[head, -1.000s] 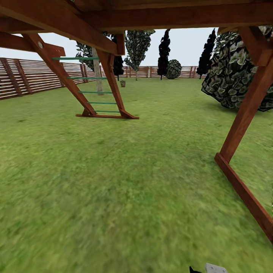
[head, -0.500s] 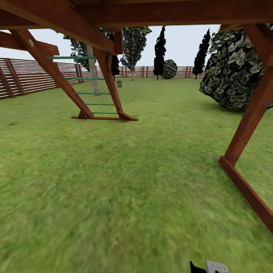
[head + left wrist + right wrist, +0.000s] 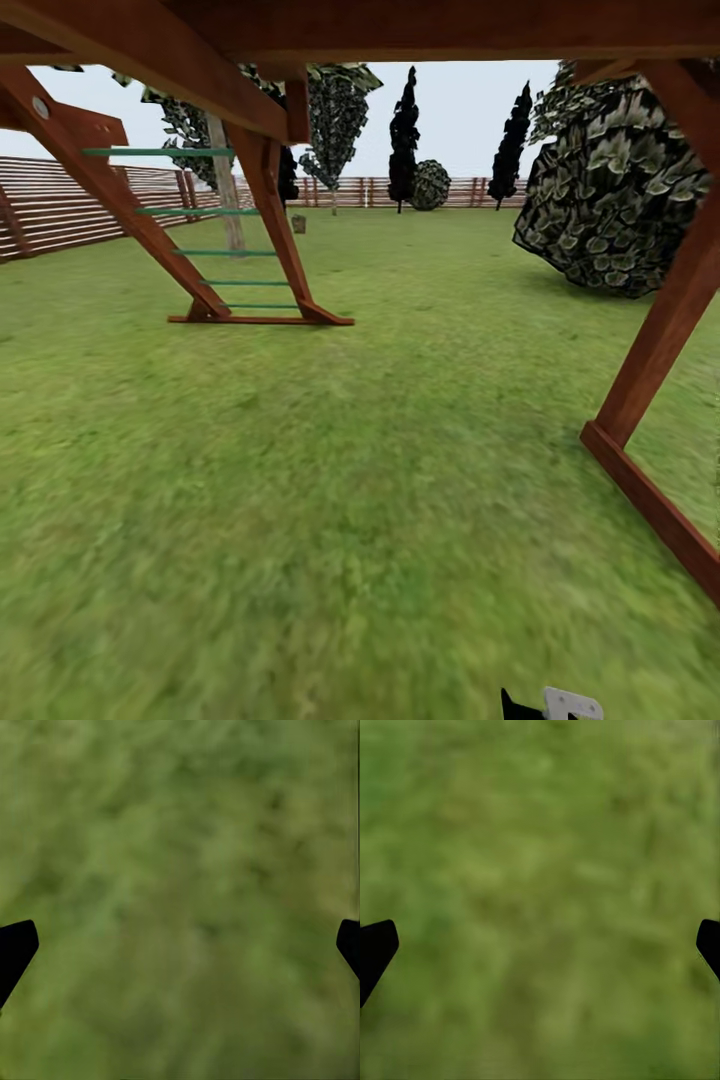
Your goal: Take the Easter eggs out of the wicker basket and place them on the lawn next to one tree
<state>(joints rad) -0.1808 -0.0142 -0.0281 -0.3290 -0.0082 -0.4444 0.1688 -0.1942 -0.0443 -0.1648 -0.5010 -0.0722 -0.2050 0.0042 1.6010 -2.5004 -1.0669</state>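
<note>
Looking out from under a wooden play frame, we've got the lawn (image 3: pixel 380 480) wide open straight ahead. A slanted ladder (image 3: pixel 215 240) with green rungs stands on the left, its base rail flat on the grass, and a red-brown post (image 3: pixel 665 330) leans in on the right with a ground beam (image 3: pixel 650 505) running toward us. Between those two the grass is bare and roomy. Overhead beams (image 3: pixel 400 30) cap the view. Far back, a slatted fence (image 3: pixel 70 205) closes the garden. The tree (image 3: pixel 226 185) with the pale straight trunk rises just behind the ladder, and a small brownish thing that may be the wicker basket (image 3: pixel 298 223) sits on the grass near it, too tiny to be sure. A big leafy bush (image 3: pixel 610 190) bulges on the right.

Left pincer (image 3: pixel 180 945) and right pincer (image 3: pixel 540 945) both hang over blurry grass, tips spread far apart, holding nothing and touching nothing.
</note>
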